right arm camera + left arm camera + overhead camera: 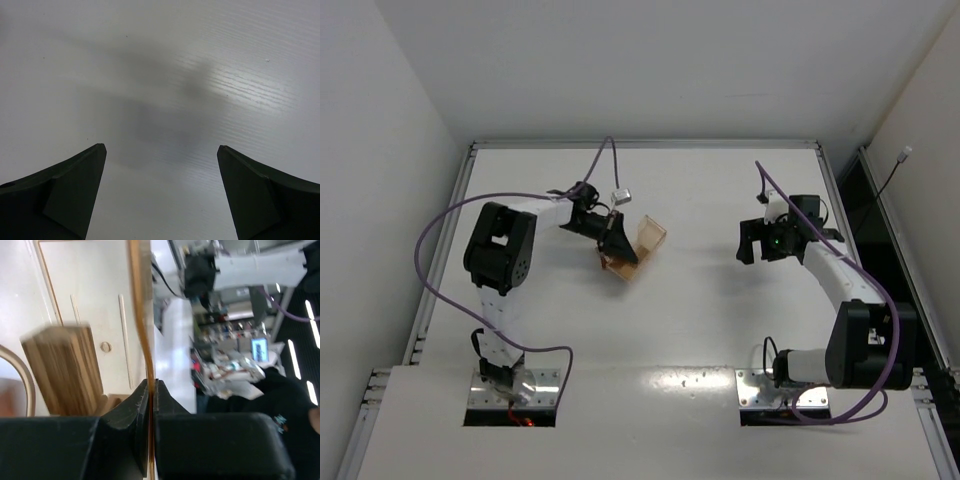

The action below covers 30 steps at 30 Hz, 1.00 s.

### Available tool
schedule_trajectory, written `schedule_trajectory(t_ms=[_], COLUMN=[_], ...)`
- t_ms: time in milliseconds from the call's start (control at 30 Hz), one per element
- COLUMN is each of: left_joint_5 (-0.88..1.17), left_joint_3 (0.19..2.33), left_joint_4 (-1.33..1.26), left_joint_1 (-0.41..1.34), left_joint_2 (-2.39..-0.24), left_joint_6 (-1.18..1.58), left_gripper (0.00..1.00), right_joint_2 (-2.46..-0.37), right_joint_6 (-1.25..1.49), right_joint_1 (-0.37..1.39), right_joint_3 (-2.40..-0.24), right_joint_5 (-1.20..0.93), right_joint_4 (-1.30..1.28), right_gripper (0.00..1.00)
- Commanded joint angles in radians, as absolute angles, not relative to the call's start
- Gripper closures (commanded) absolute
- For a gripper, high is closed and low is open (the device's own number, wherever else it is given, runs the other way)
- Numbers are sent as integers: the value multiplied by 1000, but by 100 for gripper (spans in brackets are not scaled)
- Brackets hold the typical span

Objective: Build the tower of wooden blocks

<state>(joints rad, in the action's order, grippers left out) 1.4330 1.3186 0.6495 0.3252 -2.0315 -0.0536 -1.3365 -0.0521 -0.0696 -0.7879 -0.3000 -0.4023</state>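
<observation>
My left gripper is shut on the thin side wall of a translucent amber box, which looks tilted above the table left of centre. In the left wrist view the jaws pinch that amber wall. Inside the box lies a striped light wood block, blurred, with a curved pale piece at the far left edge. The rest of the wood blocks are hidden. My right gripper hangs open over bare white table on the right, nothing between its fingers.
A metal rail frames the white table along the back and sides. Purple cables loop from both arms, and a small white connector hangs just behind the left gripper. A dark gap runs past the right edge.
</observation>
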Motion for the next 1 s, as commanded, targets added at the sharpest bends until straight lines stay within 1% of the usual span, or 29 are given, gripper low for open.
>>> schedule_trajectory(t_ms=[0, 67, 133, 200, 233, 300, 367, 400, 467, 500, 567, 600, 667, 733, 767, 800, 833, 867, 900, 967], left_joint_5=[1597, 1609, 1618, 1618, 1618, 1618, 1618, 1618, 1618, 1618, 1618, 1618, 1618, 1618, 1618, 1618, 1618, 1618, 1618, 1627], left_joint_3=[1305, 1250, 1258, 1352, 1385, 1407, 1346, 1285, 1295, 1355, 1452, 1453, 1363, 1281, 1298, 1368, 1418, 1478, 1530, 1476], left_joint_4=[624, 513, 494, 604, 712, 779, 735, 618, 597, 607, 835, 862, 781, 613, 612, 612, 688, 809, 930, 882], left_joint_1=[343, 437, 463, 401, 324, 298, 351, 409, 410, 332, 264, 261, 325, 412, 399, 367, 291, 258, 238, 262], left_joint_2=[-2028, -1987, -1970, -1997, -2022, -2085, -2053, -2025, -1993, -2015, -2087, -2115, -2074, -1979, -1968, -1968, -1992, -2078, -2118, -2114], left_joint_6=[-111, -23, 6, -75, -153, -204, -183, -91, -77, -77, -249, -261, -201, -67, -66, -66, -118, -212, -306, -264], left_gripper=[100, 100, 100, 100, 100, 100, 100, 100, 100, 100, 100, 100, 100, 100, 100, 100, 100, 100, 100, 100], right_joint_2=[-1308, -1331, -1331, -1331, -1331, -1322, -1322, -1333, -1344, -1344, -1333, -1333, -1333, -1344, -1344, -1344, -1344, -1333, -1333, -1333], right_joint_6=[-55, -46, -46, -46, -46, -46, -46, -46, -46, -46, -46, -46, -46, -46, -46, -46, -46, -46, -46, -46], right_joint_1=[-67, -67, -67, -67, -67, -67, -67, -67, -67, -67, -67, -67, -67, -67, -67, -67, -67, -67, -67, -67], right_joint_3=[-822, -834, -834, -844, -835, -822, -822, -831, -844, -844, -844, -833, -833, -833, -842, -842, -842, -833, -833, -824], right_joint_5=[-337, -337, -328, -328, -328, -328, -328, -328, -328, -328, -328, -328, -337, -337, -337, -337, -337, -337, -337, -347], right_joint_4=[-376, -386, -387, -396, -396, -377, -377, -377, -390, -400, -400, -388, -379, -394, -394, -403, -403, -394, -394, -383], right_gripper=[10, 10, 10, 10, 10, 10, 10, 10, 10, 10, 10, 10, 10, 11, 11, 11, 11, 11, 11, 11])
